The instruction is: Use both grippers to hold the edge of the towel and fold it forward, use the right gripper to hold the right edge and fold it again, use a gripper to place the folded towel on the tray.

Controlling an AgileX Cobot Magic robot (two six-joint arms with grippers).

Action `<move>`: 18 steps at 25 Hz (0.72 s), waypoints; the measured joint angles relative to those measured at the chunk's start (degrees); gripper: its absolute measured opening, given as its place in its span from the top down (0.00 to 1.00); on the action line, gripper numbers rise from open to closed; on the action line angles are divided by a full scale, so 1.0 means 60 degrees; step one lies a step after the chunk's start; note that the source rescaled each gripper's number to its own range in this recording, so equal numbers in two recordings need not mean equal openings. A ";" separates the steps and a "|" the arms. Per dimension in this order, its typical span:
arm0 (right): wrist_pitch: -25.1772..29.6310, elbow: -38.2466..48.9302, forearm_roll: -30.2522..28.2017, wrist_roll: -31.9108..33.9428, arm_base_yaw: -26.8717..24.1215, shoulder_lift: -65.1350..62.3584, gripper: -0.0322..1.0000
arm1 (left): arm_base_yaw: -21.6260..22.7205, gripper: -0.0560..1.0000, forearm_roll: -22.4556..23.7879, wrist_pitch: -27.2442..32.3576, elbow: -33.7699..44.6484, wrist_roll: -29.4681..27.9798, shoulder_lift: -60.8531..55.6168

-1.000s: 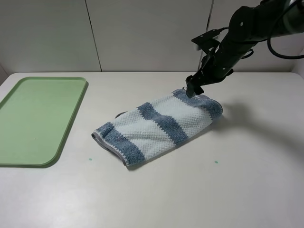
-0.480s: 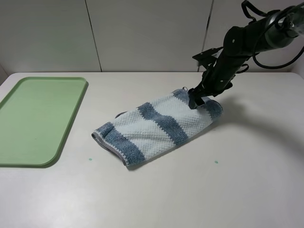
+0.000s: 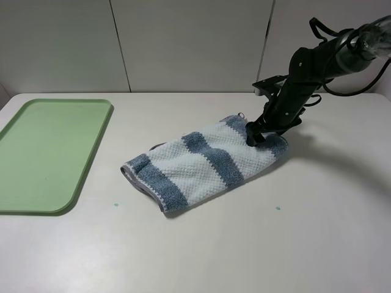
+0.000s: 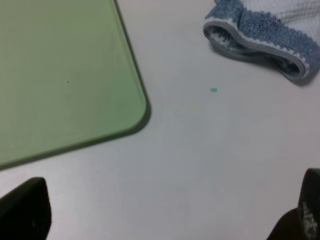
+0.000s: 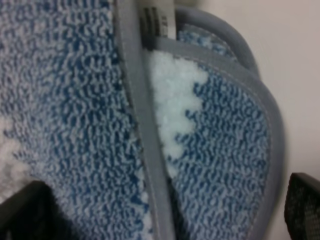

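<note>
Item: towel point(image 3: 204, 162), striped white and blue-grey waffle cloth, lying doubled over on the counter point(image 3: 287, 250), set on a slant, well apart from the tray point(image 3: 36, 183). Tray: light green, nothing on it, at the left of the counter. Right gripper point(image 3: 255, 135): lowered onto the towel's right end, fingers spread wide with nothing pinched; its wrist view shows the two dark tips far apart, with two layers of grey hem point(image 5: 145, 150) and a small sewn label point(image 5: 159, 17) between them. Left gripper point(image 4: 165, 215): seen only in its own wrist view, hanging over bare counter near the tray's rounded corner, fingers likewise spread and empty; the towel's left end shows rolled and a little loose. Also noted: a green speck point(image 4: 213, 90) on the counter between tray and towel. Condition of task, judged: first fold done, second fold from the right edge in hand, tray placement not yet done. Hazards, judged: the two hems do not lie flush, so a close may catch only the upper layer and peel the first fold open; a close set too far in may bunch the soft cloth instead of taking the edge; tips pressed hard to the counter may drag the whole towel rather than lift it; the slanted lie may give a skewed fold; the loose left end may spill out.
</note>
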 joint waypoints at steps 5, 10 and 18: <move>0.0054 -0.0025 0.0270 0.0000 -0.0031 0.0099 0.00 | 0.0000 0.01 0.0000 0.0000 0.0000 0.0008 0.0000; 0.0103 -0.0025 0.0340 0.0071 -0.0031 0.0109 0.06 | 0.0000 0.01 0.0003 0.0000 0.0000 0.0008 0.0000; 0.0400 -0.0025 0.0895 0.0241 -0.0003 0.0120 0.69 | 0.0000 0.01 0.0003 0.0000 0.0000 0.0008 0.0000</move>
